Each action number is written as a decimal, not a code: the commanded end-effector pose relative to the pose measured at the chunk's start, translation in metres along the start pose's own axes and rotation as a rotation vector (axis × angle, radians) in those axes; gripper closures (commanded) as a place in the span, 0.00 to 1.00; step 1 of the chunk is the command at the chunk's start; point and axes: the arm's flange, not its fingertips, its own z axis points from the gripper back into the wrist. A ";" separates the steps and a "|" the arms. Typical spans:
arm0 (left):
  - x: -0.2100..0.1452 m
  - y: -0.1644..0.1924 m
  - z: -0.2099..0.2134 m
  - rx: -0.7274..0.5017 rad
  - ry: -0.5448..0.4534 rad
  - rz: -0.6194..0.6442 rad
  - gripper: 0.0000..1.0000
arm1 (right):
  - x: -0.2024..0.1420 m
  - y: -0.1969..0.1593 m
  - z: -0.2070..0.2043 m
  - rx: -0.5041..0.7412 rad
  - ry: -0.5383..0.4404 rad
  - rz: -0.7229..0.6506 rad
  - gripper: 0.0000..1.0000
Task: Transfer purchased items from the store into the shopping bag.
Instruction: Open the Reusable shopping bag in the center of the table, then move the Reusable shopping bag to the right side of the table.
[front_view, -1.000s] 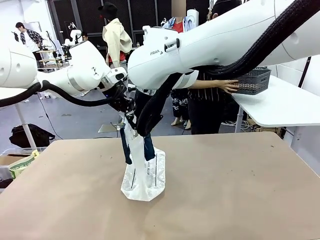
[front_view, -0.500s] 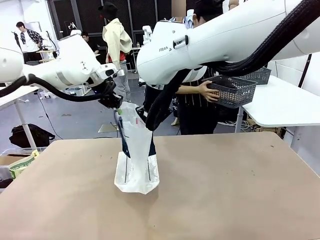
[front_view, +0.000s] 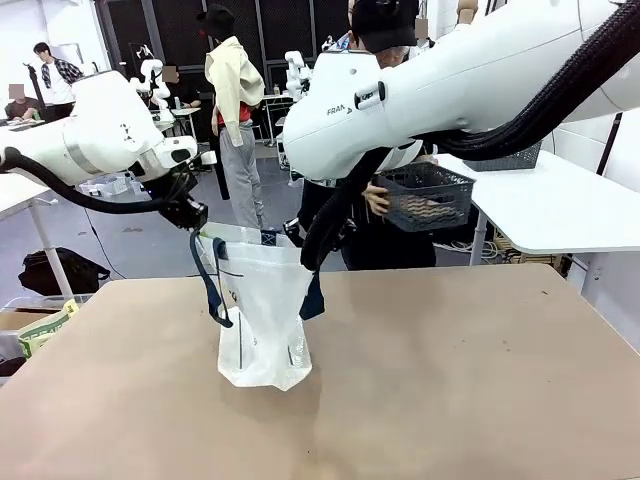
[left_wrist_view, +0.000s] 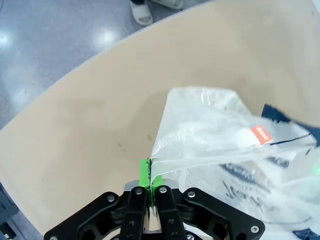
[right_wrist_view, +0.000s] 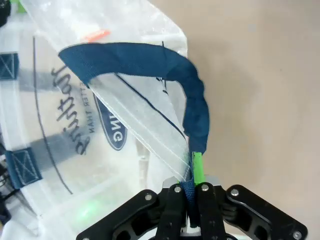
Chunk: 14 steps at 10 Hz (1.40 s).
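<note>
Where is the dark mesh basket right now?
In the front view, the basket is off the table, held in the person's hand beyond the far edge, right of the shopping bag.

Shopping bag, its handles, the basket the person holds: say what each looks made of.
The shopping bag looks like thin plastic film: glossy, translucent, creased. Its handles look like woven webbing, matte navy, with visible stitching. The basket is probably rigid moulded plastic, dark grey, lattice-sided.
</note>
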 end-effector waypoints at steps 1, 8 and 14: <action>-0.018 0.024 -0.007 0.010 0.031 -0.051 1.00 | -0.015 -0.022 0.004 -0.080 -0.026 -0.074 1.00; -0.012 0.006 -0.019 -0.084 0.008 -0.054 1.00 | -0.006 -0.016 -0.005 -0.005 -0.050 -0.076 1.00; -0.012 0.006 -0.019 -0.084 0.008 -0.054 1.00 | -0.006 -0.016 -0.005 -0.005 -0.050 -0.076 1.00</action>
